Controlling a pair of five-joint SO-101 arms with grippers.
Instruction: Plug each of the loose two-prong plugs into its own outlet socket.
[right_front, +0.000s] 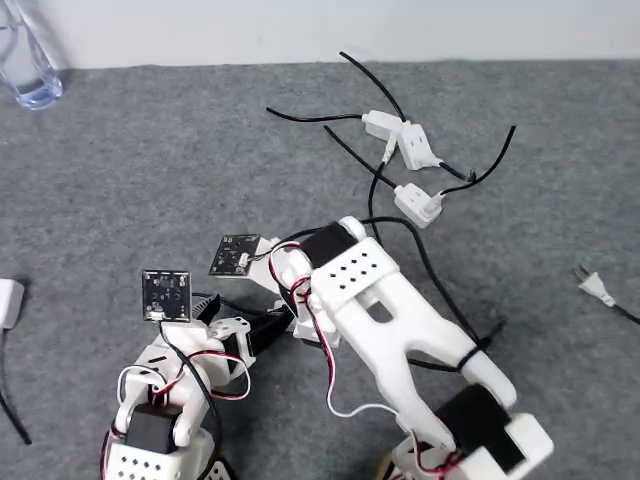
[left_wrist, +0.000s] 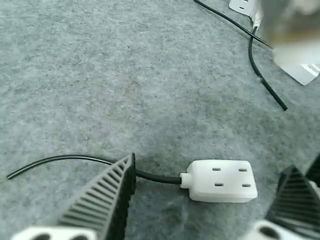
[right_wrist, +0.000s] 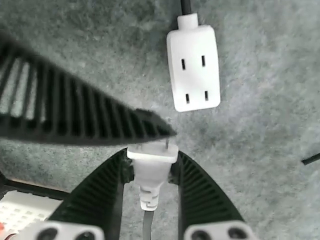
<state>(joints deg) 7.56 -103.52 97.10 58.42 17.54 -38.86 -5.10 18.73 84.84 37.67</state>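
My left arm (right_front: 165, 420) and right arm (right_front: 385, 305) reach out from the near edge over the grey bench (right_front: 130, 170). Beyond them lie three white outlet sockets, two farther (right_front: 413, 147) and one nearer (right_front: 418, 203), among black cords (right_front: 305, 117). A loose two-prong plug (right_front: 595, 285) lies far right. A clear bottle (right_front: 28, 65) stands far left.

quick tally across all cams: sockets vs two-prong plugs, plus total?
Outlet sockets: 4 (two far sockets, near socket, socket under the grippers)
Two-prong plugs: 5 (three plugs at the far and near sockets, loose plug, held plug in the right gripper)
Total: 9
Not counted: white piece cut off at the high view's left edge, kind unclear.
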